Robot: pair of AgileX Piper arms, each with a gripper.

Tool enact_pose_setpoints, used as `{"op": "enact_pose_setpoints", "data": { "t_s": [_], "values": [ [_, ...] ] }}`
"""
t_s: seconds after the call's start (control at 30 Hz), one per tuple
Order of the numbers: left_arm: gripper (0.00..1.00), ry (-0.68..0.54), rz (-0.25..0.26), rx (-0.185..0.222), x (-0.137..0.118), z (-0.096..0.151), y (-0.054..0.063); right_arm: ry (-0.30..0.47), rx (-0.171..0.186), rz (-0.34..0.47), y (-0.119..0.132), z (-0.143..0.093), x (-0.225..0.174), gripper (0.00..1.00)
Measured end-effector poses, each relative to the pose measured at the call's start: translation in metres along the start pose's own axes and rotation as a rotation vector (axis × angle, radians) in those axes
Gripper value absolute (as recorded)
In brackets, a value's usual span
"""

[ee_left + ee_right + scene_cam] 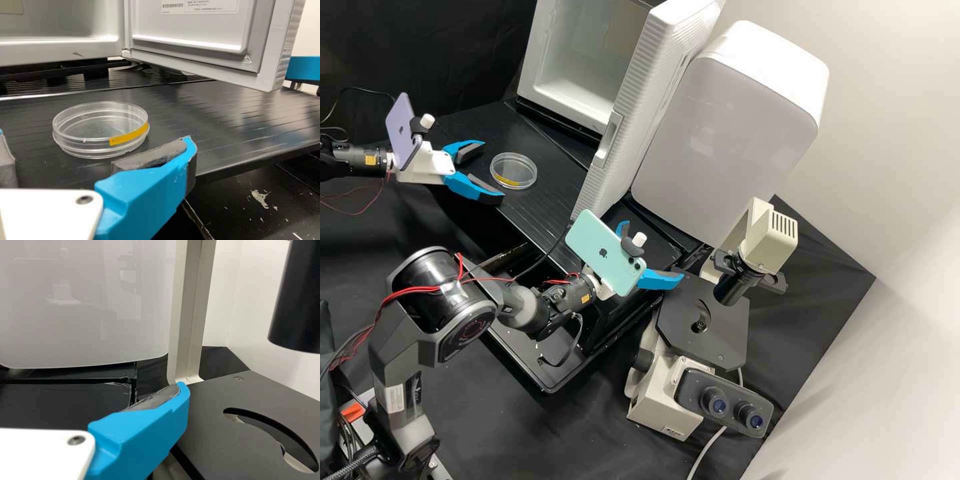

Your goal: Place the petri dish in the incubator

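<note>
Top of the white incubator (587, 60) cut off at the frame edge; door (640, 100) swung wide, chamber behind it pale, its depths hard to make out. Large white rounded housing (727, 127) just beside the outer face of the incubator door, hiding the bench behind. Right gripper (661, 280): released, fingers spread wide; hanging near the foot of the incubator door, at the edge of the black stage of a microscope (667, 393). Base of the left arm lost beyond the frame edge.

Clear petri dish (513, 170) flat on the black tray (540, 213), just in front of the incubator's open chamber and outside it. Yellow strip (129, 136) along the dish's side wall; anything within too faint to judge. Left gripper (489, 171) released, blue fingers (150, 195) spread wide, just beside the dish on the side away from the incubator door, gripping nothing.
</note>
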Motion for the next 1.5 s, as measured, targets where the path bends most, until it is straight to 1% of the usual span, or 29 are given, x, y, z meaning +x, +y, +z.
{"op": "enact_pose_setpoints", "data": {
  "t_s": [0.03,0.07,0.1,0.17,0.27,0.33,0.5,0.57,0.7,0.93,1.07,1.2,1.23,1.37,1.47,1.5],
  "values": [
    [1.00,0.000,-0.002,-0.010,0.001,0.000,0.000,0.000,0.000,0.000,0.000,0.000,0.000,1.00],
    [1.00,-0.004,-0.008,-0.011,0.002,0.001,0.000,0.000,0.000,0.000,0.000,0.000,0.000,1.00],
    [1.00,-0.007,-0.011,-0.011,0.002,0.001,0.000,0.000,0.000,0.000,0.000,0.000,0.000,1.00],
    [1.00,-0.008,-0.033,-0.008,0.004,0.002,-0.001,0.000,0.000,0.000,0.000,0.000,0.000,1.00],
    [1.00,-0.011,-0.035,-0.007,0.008,0.003,0.001,0.000,0.000,0.000,0.000,0.000,0.000,1.00],
    [1.00,-0.013,-0.046,-0.011,0.011,0.004,0.001,0.000,0.000,0.000,0.000,0.000,0.000,1.00],
    [1.00,-0.037,-0.061,-0.024,0.019,0.006,0.007,0.000,0.000,0.000,0.000,0.000,0.000,1.00],
    [1.00,-0.040,-0.065,-0.036,0.022,0.005,0.009,0.000,0.000,0.000,0.000,0.000,0.000,1.00],
    [1.00,-0.049,-0.072,-0.048,0.026,0.006,0.011,0.000,0.000,0.000,0.000,0.000,0.000,1.00],
    [1.00,-0.051,-0.085,-0.045,0.031,0.007,0.012,0.000,0.000,0.000,0.000,0.000,0.000,1.00],
    [1.00,-0.054,-0.080,-0.044,0.033,0.008,0.014,0.000,0.000,0.000,0.000,0.000,0.000,1.00],
    [1.00,-0.054,-0.085,-0.037,0.035,0.008,0.012,0.000,0.000,0.000,0.000,0.000,0.000,1.00],
    [0.00,-0.056,-0.085,-0.035,0.035,0.008,0.012,0.000,0.000,0.000,0.000,0.000,0.000,1.00],
    [0.00,-0.079,-0.079,-0.037,0.036,0.007,0.012,0.000,0.000,0.000,0.000,0.000,0.000,1.00],
    [0.00,-0.080,-0.071,-0.066,0.037,0.004,0.013,0.000,0.000,0.000,0.000,0.000,0.000,1.00],
    [0.00,-0.081,-0.069,-0.069,0.037,0.003,0.014,0.000,0.000,0.000,0.000,0.000,0.000,1.00]
  ]
}}
